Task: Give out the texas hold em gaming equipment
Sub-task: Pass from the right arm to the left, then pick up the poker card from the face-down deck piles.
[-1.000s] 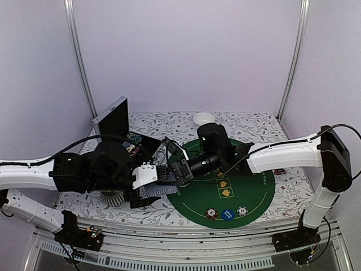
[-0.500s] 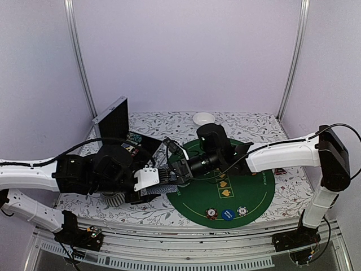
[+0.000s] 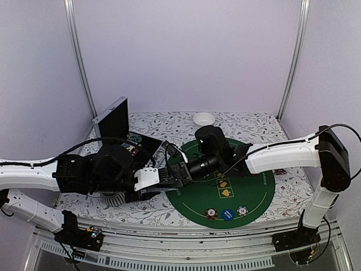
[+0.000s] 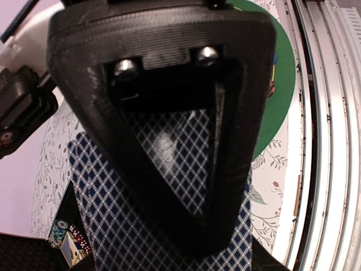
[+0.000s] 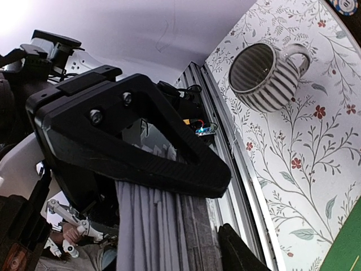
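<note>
**Desk:** Where are the cards right now?

**Me:** From where I sit, the cards (image 4: 107, 220) are a stack with blue-and-white diamond backs. They are up off the table, caught between my two grippers, about over the left rim of the green mat (image 3: 251, 195).

**Desk:** Which one has them?

**Me:** I can't tell. The left gripper (image 3: 159, 182) reaches in from the left and the right gripper (image 3: 171, 171) from the right, tips almost meeting at the stack. On the left wrist camera one black finger (image 4: 163, 62) lies flat across the top card's back, and the diamond pattern shows through its triangular cut-out. On the right wrist camera the stack is edge-on. It runs up behind the upper finger (image 5: 130, 141), and the lower fingertip (image 5: 237, 254) is just beside it. Neither view shows me whether a pair is clenched on the stack or slack around it.

**Desk:** And the chips?

**Me:** Three lie in a row on the near edge of the mat, close together: a reddish-brown chip (image 3: 211, 214), a blue chip (image 3: 227, 214) and a white chip (image 3: 242, 211).

**Desk:** What else is on the table?

**Me:** A striped mug (image 5: 262, 76) stands upright on the flowered cloth (image 3: 259, 127), left of the mat. From above it is mostly hidden under my left arm. A small white bowl (image 3: 203, 118) sits at the far edge, beyond the mat. An open black case (image 3: 113, 119) stands at the far left corner.
</note>
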